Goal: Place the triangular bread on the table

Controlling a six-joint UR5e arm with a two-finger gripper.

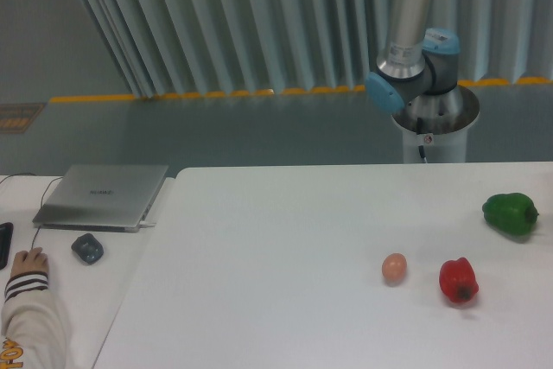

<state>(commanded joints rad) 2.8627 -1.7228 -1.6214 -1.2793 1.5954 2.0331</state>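
- White and smooth, the table (pixel 285 239) filled the lower part of the view; one such table was there, with a second white desk (pixel 95 300) joined to its left edge.
- Nearest the camera, at the bottom left corner, one human hand (pixel 26 263) with a striped cuff rested on the desk.
- Just beside that hand lay one dark computer mouse (pixel 86 249), and at the far left edge one black object (pixel 4 244) was cut off by the frame.
- On the table, toward the right, one red pepper (pixel 458 280) sat closest to the front.
- One small tan egg (pixel 394 268) lay just left of the red pepper, near it but apart.
- One green pepper (pixel 510 214) sat farther back, by the right edge, well apart from the other two.
- One closed grey laptop (pixel 102 197) lay on the desk behind the mouse.
- Triangular bread could not be seen anywhere on either surface, so its count in view was none, and its heading and long axis could not be told.
- Behind the table's far edge stood one robot arm (pixel 415 49) on a round pedestal (pixel 432 123), its upper links running out of the top of the frame.
- Its gripper lay outside the view, so whether it was wide, narrow or holding something could not be told.
- Farthest back ran one yellow floor stripe (pixel 207 94) below a pleated grey curtain (pixel 216 15).
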